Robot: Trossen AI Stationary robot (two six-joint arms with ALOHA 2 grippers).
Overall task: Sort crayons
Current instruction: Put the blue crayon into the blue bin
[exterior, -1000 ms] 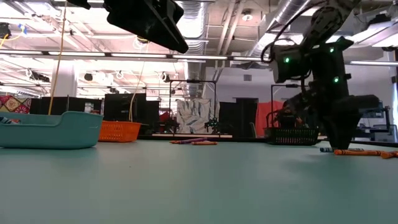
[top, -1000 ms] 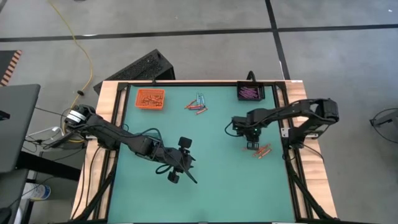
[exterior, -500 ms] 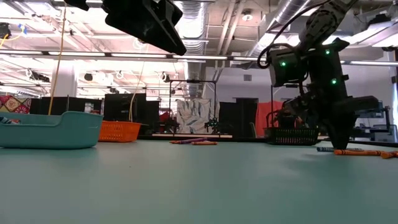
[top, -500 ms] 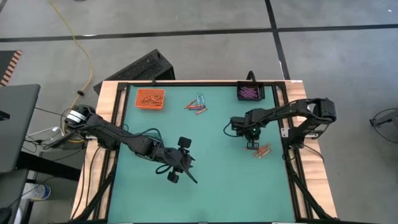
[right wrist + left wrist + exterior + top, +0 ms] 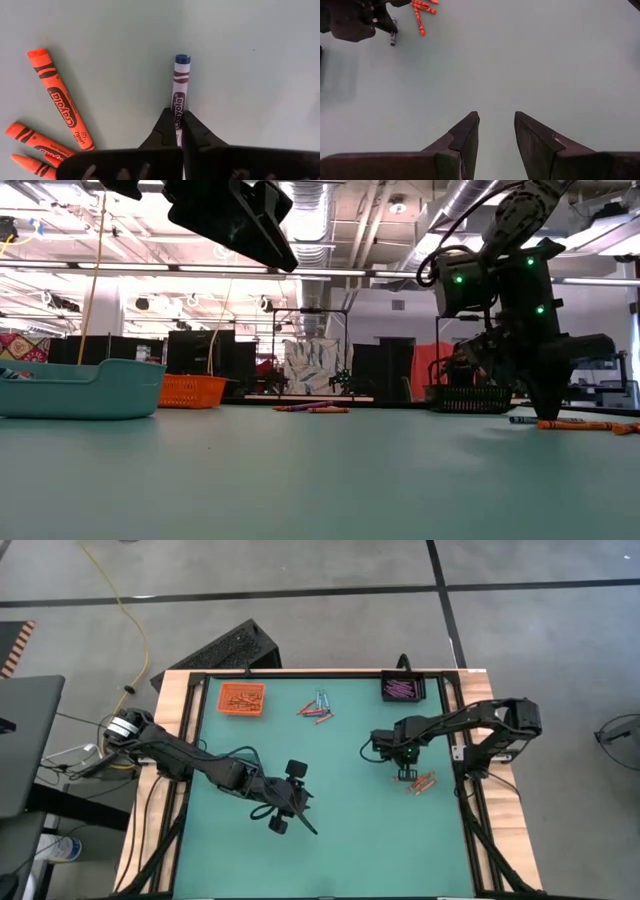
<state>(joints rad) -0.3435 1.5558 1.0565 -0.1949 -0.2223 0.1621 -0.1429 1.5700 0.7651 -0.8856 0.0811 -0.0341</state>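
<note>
My right gripper (image 5: 178, 126) stands low over the table's right half (image 5: 405, 773), shut on a blue crayon (image 5: 179, 92). Several orange crayons (image 5: 60, 102) lie flat on the green table beside it, seen also in the high view as an orange cluster (image 5: 425, 783). More blue and orange crayons (image 5: 318, 708) lie loose near the far edge. My left gripper (image 5: 496, 131) hangs open above the table's middle (image 5: 298, 812) with nothing between its fingers. My right gripper pinches the blue crayon between its two fingertips, on the crayon's two long sides near its middle. The fingers come from above, pointing down. The rest of the crayon sticks out level on both sides of them, low at the table (image 5: 522, 420); whether it is lifted I cannot tell.
An orange tray (image 5: 241, 698) with orange crayons stands at the far left. A black tray (image 5: 402, 689) with purple crayons stands at the far right. A teal tub (image 5: 80, 388) shows at the left of the low view. Bare green table lies between the two arms.
My right gripper has shut its fingers on the blue crayon while staying low over the same spot beside the orange crayons.
</note>
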